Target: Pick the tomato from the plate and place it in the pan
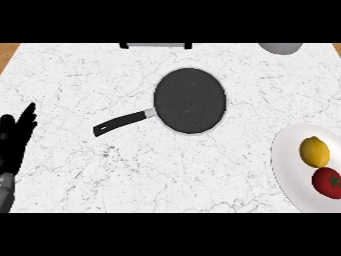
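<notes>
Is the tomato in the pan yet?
No. The tomato is on the white plate, beside the lemon. The pan shows only its bare dark inside.

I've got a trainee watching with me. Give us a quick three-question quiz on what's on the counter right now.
1. True or false: the tomato lies in the pan.
2. What shares the plate with the tomato: A lemon, B spoon, C cup?
3. Which hand is in view, and are its fingers straight or curled?

Key: 1 false, it is on the plate; 2 A; 3 the left hand, straight.
</notes>
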Action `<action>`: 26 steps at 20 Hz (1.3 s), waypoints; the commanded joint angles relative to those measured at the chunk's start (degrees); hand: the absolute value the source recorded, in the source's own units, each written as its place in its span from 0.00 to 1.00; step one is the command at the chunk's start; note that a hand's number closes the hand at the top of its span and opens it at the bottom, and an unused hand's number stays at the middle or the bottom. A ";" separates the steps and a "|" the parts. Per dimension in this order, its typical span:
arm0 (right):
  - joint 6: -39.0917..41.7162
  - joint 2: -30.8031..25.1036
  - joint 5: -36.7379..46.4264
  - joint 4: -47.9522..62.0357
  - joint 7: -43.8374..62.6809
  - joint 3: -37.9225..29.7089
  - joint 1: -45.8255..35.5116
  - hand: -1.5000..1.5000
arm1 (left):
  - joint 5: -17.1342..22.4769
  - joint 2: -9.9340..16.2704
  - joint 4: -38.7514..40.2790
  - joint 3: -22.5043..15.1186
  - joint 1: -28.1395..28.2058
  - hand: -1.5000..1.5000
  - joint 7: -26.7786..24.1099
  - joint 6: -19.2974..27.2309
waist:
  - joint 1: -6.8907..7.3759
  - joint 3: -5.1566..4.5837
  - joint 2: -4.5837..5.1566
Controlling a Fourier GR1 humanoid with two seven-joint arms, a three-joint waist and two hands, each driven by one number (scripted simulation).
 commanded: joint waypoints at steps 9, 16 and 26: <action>2.79 9.39 13.37 4.71 1.48 4.73 -1.40 0.00 | -2.78 -2.61 3.71 3.70 0.27 0.50 -3.05 -3.02 | -0.99 0.04 -0.18; 6.68 11.74 16.33 11.27 -3.88 2.59 -4.18 0.00 | -5.82 -4.96 0.55 4.41 -0.15 0.50 -0.91 -2.31 | -0.87 0.05 -0.15; 6.53 18.62 23.59 13.05 -5.98 2.84 -5.53 0.00 | -7.20 -4.93 1.29 8.00 -0.52 0.50 -0.83 -6.15 | -0.81 0.05 -0.18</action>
